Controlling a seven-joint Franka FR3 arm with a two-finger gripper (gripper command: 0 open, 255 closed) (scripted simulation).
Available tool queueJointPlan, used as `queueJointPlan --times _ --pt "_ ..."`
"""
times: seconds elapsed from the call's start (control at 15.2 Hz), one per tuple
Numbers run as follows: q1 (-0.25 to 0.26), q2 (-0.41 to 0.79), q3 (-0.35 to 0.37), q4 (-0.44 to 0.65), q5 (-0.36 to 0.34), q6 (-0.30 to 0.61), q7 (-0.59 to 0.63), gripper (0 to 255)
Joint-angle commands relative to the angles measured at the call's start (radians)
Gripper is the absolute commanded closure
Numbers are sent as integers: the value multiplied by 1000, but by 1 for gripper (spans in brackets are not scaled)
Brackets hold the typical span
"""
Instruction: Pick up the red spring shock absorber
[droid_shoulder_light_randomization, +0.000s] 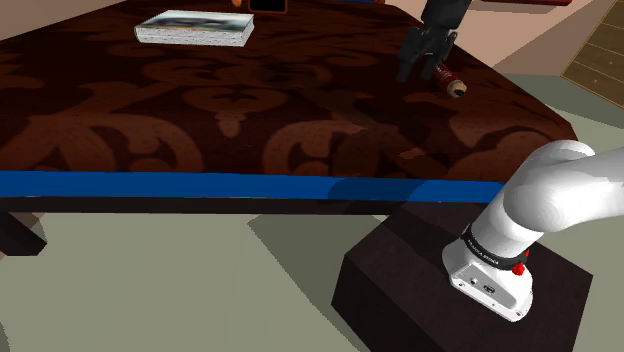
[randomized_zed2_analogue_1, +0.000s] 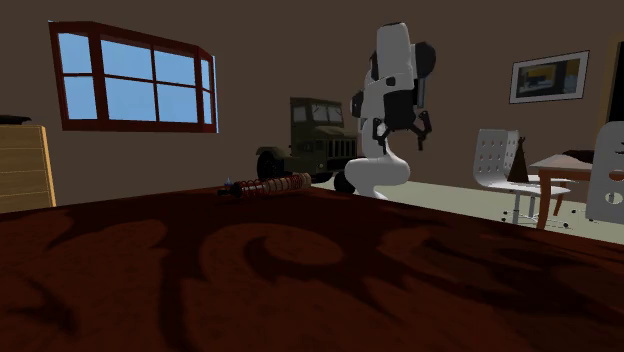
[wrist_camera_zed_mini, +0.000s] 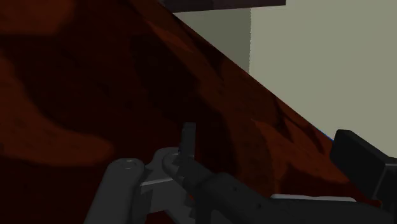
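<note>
Red spring shock absorber (droid_shoulder_light_randomization: 448, 80) lies on desk (droid_shoulder_light_randomization: 200, 110), just right of gripper (droid_shoulder_light_randomization: 416, 70) in shoulder view. Fingers (droid_shoulder_light_randomization: 404, 72) spread, gripping nothing.

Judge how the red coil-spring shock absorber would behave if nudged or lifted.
The red shock absorber lies flat, a slim cylinder on the dark patterned table, so it likely rolls if nudged. Its coiled ribs probably aid grip; it seems stiff.

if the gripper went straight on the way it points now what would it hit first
Probably the dark red patterned table; the red shock absorber lies off to the side of the gripper. Depth is unclear.
</note>
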Motion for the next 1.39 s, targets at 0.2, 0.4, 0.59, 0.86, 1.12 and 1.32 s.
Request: queueJointPlan --times 0.2,0.4,0.59,0.86,1.12,1.32 --pt "-36 39 -47 9 -43 23 -33 0" --pt "-70 84 -93 24 -82 47 -64 0" --pt "-102 134 -139 46 -118 72 -95 0" --pt "-141 207 -199 87 -160 104 -134 0" --pt "-176 287 -260 138 -192 134 -173 0" --pt "-199 352 -305 185 -209 155 -202 0"
